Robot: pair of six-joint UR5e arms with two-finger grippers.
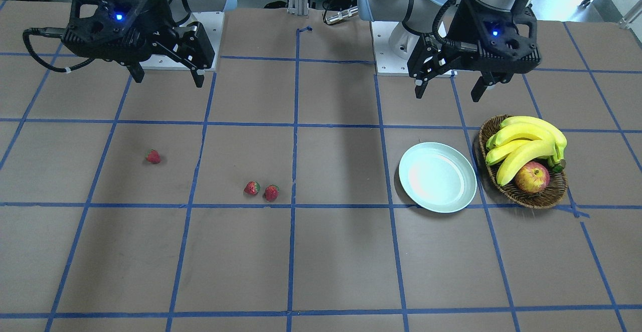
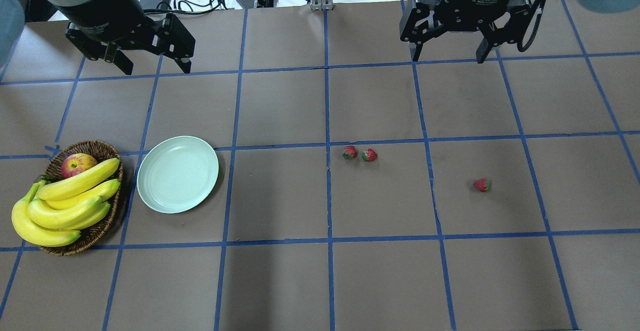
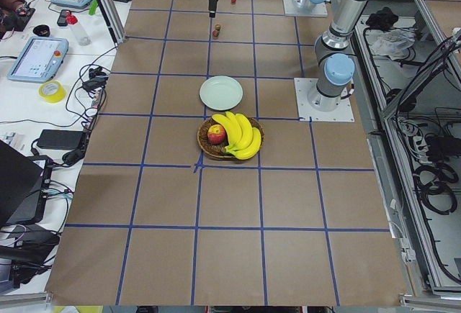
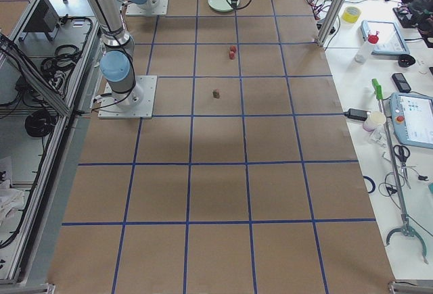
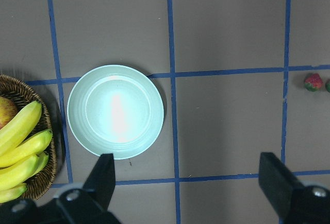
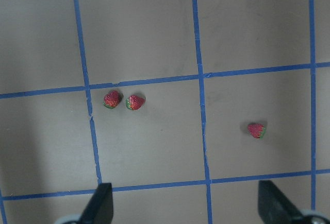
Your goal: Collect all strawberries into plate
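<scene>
Three strawberries lie on the brown table. Two sit side by side near the middle; they also show in the front view and the right wrist view. The third strawberry lies apart on the robot's right, also in the front view and right wrist view. The mint-green plate is empty on the left, beside the basket; it shows in the front view and left wrist view. My left gripper and right gripper hang open and empty, high near the bases.
A brown wicker basket with bananas and a red-yellow apple stands left of the plate. Blue tape lines grid the table. Cables and devices lie beyond the far edge.
</scene>
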